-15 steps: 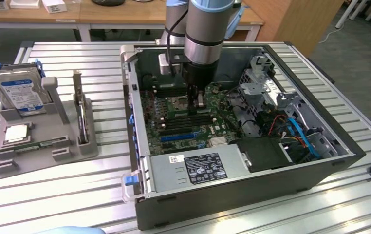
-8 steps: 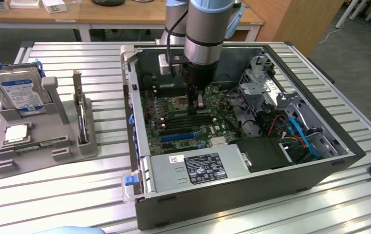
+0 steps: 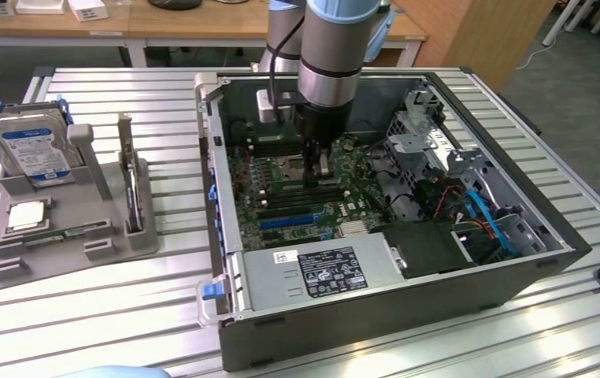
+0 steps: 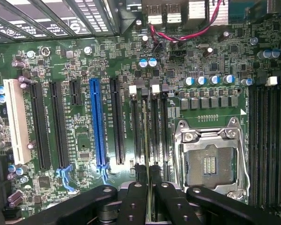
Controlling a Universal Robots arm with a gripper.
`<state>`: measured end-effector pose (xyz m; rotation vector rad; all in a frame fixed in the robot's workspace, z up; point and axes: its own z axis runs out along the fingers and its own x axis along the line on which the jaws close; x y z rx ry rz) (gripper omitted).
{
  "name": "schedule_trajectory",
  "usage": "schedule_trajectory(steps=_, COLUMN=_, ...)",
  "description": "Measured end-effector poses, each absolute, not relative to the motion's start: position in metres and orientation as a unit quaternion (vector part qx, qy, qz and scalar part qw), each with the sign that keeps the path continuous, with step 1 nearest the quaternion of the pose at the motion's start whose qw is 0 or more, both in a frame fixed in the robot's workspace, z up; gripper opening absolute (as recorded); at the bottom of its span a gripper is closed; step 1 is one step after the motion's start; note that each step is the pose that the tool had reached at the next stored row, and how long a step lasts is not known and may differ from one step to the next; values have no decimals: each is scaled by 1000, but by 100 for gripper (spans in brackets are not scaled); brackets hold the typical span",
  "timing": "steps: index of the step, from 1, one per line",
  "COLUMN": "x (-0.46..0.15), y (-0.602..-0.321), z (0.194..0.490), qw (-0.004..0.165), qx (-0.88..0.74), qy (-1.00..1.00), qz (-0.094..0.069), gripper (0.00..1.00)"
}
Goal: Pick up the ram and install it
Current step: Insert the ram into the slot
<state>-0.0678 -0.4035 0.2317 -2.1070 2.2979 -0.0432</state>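
Observation:
In the wrist view the ram [image 4: 146, 136] shows edge-on as a thin strip. My gripper [image 4: 147, 173] is shut on it, and its black fingers [image 4: 136, 192] press close on both sides. The stick hangs lengthwise just over the row of black memory slots [image 4: 155, 126], between the blue slot [image 4: 97, 122] and the empty CPU socket [image 4: 210, 161]. Whether it touches a slot I cannot tell. In the exterior view my gripper [image 3: 318, 177] reaches straight down into the open computer case [image 3: 227, 236], over the middle of the green motherboard [image 3: 279, 189].
The case holds a power supply [image 3: 321, 272] at the front and drive cages with cables [image 3: 457, 205] on the exterior view's right. On that view's left, a grey fixture [image 3: 121, 244] carries a hard drive [image 3: 32, 150], an upright expansion card [image 3: 127, 177] and a silver chip [image 3: 27, 214].

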Motion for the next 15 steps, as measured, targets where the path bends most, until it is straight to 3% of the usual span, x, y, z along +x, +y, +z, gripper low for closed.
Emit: schedule_trajectory(steps=15, x=-68, y=-405, z=227, qw=12, qx=-677, qy=736, qz=-14, gripper=13)
